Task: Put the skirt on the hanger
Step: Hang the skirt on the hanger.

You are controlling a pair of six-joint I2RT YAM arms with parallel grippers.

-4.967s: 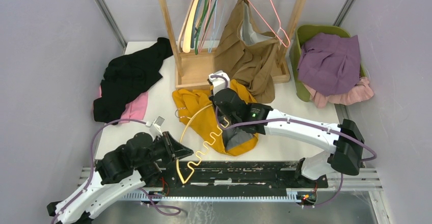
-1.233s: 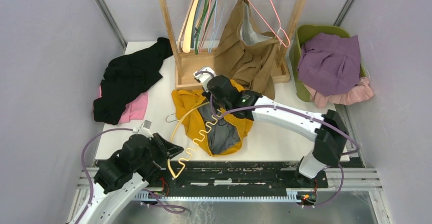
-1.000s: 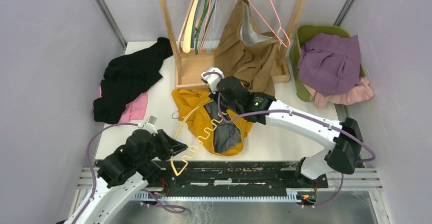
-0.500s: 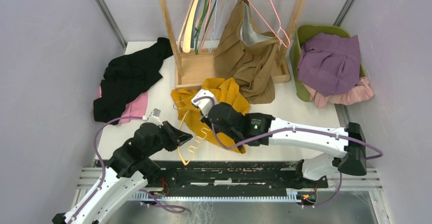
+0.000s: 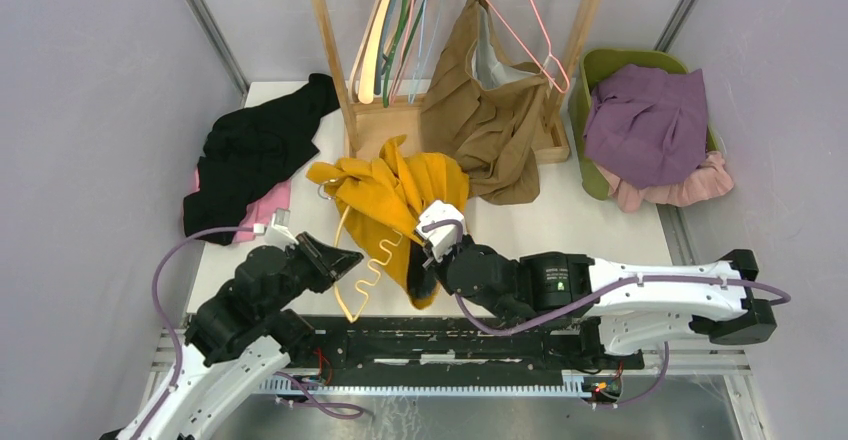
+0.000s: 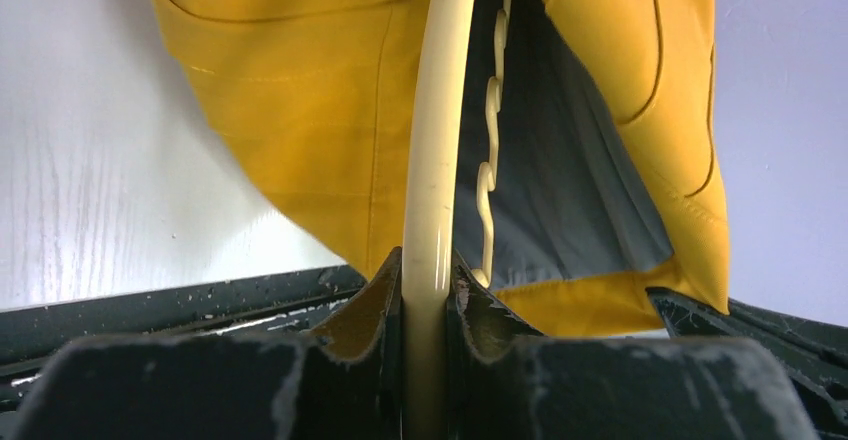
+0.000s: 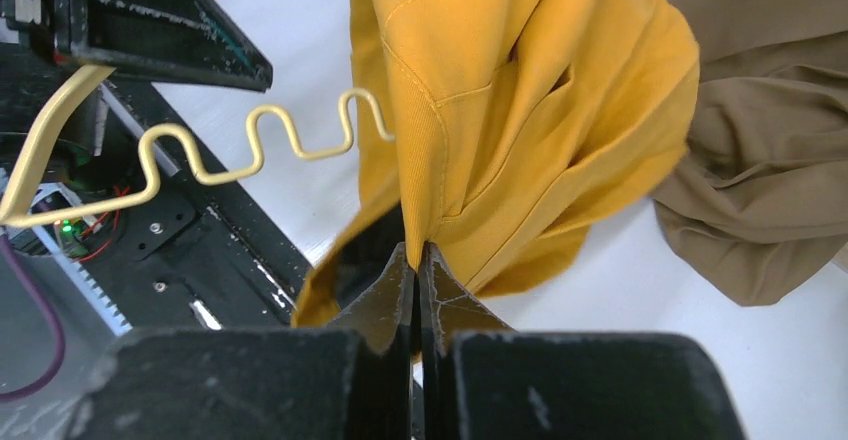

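1. Mustard-yellow fabric skirt (image 5: pixel 385 192) is held up in a bunch just in front of the wooden rack (image 5: pixel 385 138). It is just beside a brown skirt (image 5: pixel 490 120) draped from a pink wire hanger (image 5: pixel 527 22) on the rack. A black garment (image 5: pixel 255 150) lies left of the rack.
2. Left gripper (image 6: pixel 425 282) clamps the cream hanger with a wavy bar (image 5: pixel 362 275), which runs into the skirt's opening. Right gripper (image 7: pixel 415 260) pinches tight on a skirt fold.
3. Right of the rack, a green basket (image 5: pixel 600 60) holds purple cloth (image 5: pixel 650 125) and pink cloth (image 5: pixel 690 188).

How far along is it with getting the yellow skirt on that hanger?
Done: left gripper grips the cream hanger, right gripper pinches the yellow skirt. In hand: the hanger's wavy bar reaches into the skirt's opening. Left: the skirt isn't hung yet.
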